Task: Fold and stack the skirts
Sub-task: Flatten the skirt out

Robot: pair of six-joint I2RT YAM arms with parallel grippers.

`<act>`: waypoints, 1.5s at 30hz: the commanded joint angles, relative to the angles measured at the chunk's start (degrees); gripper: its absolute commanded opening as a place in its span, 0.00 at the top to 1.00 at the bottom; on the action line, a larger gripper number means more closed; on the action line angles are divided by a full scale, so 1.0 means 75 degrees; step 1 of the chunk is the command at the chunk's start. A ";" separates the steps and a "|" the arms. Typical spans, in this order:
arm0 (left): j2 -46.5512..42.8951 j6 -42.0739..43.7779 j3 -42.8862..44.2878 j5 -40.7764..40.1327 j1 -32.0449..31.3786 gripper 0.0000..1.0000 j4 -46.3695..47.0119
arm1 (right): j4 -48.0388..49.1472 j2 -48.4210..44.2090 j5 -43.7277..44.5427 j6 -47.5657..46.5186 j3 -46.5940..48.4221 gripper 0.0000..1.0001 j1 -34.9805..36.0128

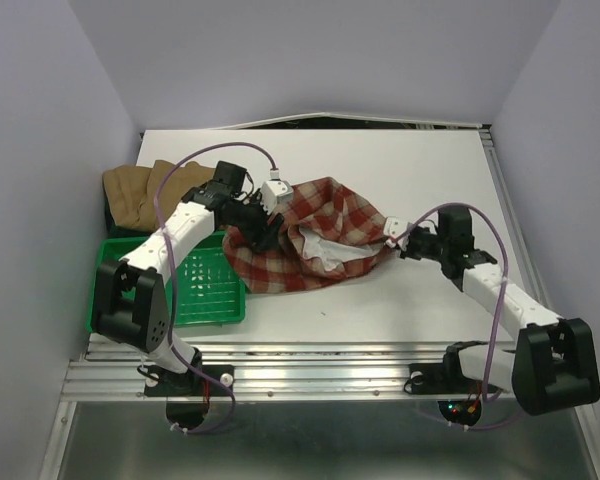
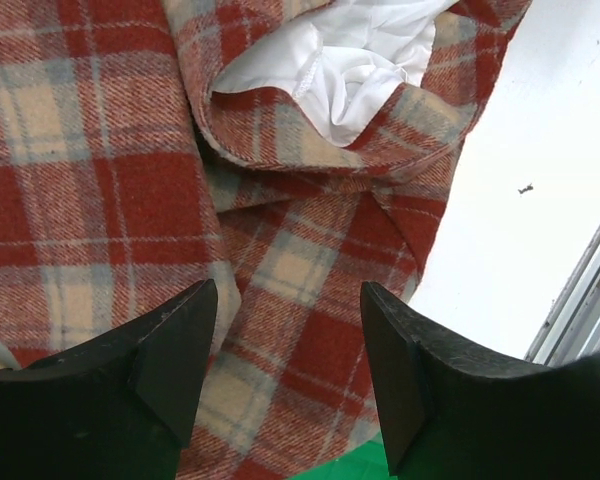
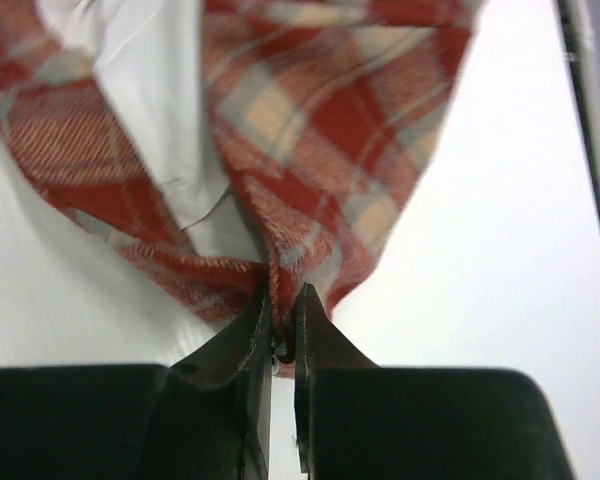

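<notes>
While my left arm reaches across it, one green tray [image 1: 215,300] sits at the near left of the table [image 1: 400,170]. A bit of cloth from the plaid skirt [image 1: 330,205] lies over the tray's far right corner. The rest of that skirt lies bunched in the middle of the table, with its white lining [image 1: 330,255] showing.

I count one tray and one plaid skirt. The tan-brown skirts [image 1: 145,190] lie at the back left, behind the tray. I see two tan humps side by side there, but I cannot tell how many skirts are in that pile.

My left gripper [image 2: 288,300] is wide open over the plaid skirt's left side and holds nothing. My right gripper [image 3: 283,300] is pinched tight on the skirt's right edge, with the cloth caught between both fingers.
</notes>
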 commanded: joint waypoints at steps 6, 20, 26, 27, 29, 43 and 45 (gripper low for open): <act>-0.0443 0.0137 -0.0384 -0.0020 -0.0193 0.30 0.0983 | 0.0829 -0.0762 0.0967 0.3834 0.1737 0.99 0.0052; 0.0095 0.1907 -0.0220 -0.0313 -0.1775 0.38 0.1712 | 0.0618 -0.0482 0.1800 0.5160 0.2886 0.99 -0.0018; 0.0494 0.2752 -0.0431 -0.0524 -0.2268 0.40 0.1828 | 0.0395 -0.0364 0.1895 0.5324 0.3203 0.99 -0.0018; 0.0645 0.2787 -0.0431 -0.0570 -0.2338 0.42 0.1980 | 0.0395 -0.0329 0.1894 0.5347 0.3238 0.99 -0.0018; 0.0914 0.2822 -0.0443 -0.0653 -0.2397 0.44 0.2319 | 0.0372 -0.0294 0.1894 0.5383 0.3297 0.99 -0.0018; 0.1549 0.2472 -0.0384 -0.0735 -0.3159 0.49 0.3738 | 0.0126 -0.0036 0.1988 0.5652 0.3731 0.99 -0.0018; 0.1468 0.2273 -0.0606 -0.0887 -0.3276 0.46 0.4030 | 0.0126 -0.0036 0.1977 0.5652 0.3731 0.99 -0.0018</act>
